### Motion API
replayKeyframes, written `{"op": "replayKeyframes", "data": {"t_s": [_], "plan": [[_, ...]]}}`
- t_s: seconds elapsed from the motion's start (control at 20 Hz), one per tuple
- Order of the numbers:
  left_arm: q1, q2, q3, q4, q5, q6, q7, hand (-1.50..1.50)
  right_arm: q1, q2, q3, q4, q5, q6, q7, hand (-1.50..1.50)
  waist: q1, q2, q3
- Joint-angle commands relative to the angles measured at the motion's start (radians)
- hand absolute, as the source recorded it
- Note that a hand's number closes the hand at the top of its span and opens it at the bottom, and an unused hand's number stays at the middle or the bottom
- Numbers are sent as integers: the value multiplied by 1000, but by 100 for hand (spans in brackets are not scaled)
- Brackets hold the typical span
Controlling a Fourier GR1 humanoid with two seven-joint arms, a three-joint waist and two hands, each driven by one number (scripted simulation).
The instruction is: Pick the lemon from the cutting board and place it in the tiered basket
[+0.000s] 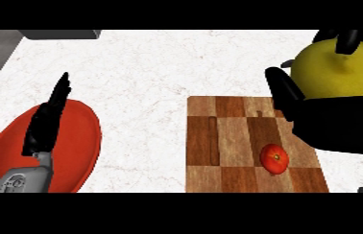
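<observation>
My right hand (322,125) is raised close to the view at the right, its black fingers and thumb curled round a big yellow lemon (326,72). It hangs above the right edge of the checkered wooden cutting board (227,146). My left hand (48,118) stands open with fingers up at the lower left, over a red plate. Only a foot tip of the tiered basket shows in this view.
A red tomato (275,158) lies on the cutting board's lower right part. The red plate (78,146) sits at the left on the white marbled counter (156,70). A grey object (60,34) sits at the far left corner.
</observation>
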Motion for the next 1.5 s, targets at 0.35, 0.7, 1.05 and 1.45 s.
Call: {"op": "replayKeyframes", "data": {"t_s": [0.35, 0.7, 1.05, 1.45], "plan": [[2, 29, 20, 4, -1, -26, -33, 0, -274, -299, -182, 303, -161, 226, 31, 150, 9, 6, 1], [-40, -7, 6, 11, -7, -20, 9, 0, -237, -349, -176, 444, -124, 209, -176, 150, 15, 13, 2], [-1, 5, 19, 9, 18, -56, -32, 0, -240, -507, -76, 653, 134, 210, -450, 150, 37, 22, 2], [-47, -11, 14, 37, -15, -28, -21, 0, -211, -638, -60, 903, 302, 106, -769, 150, 29, 19, 2]]}}
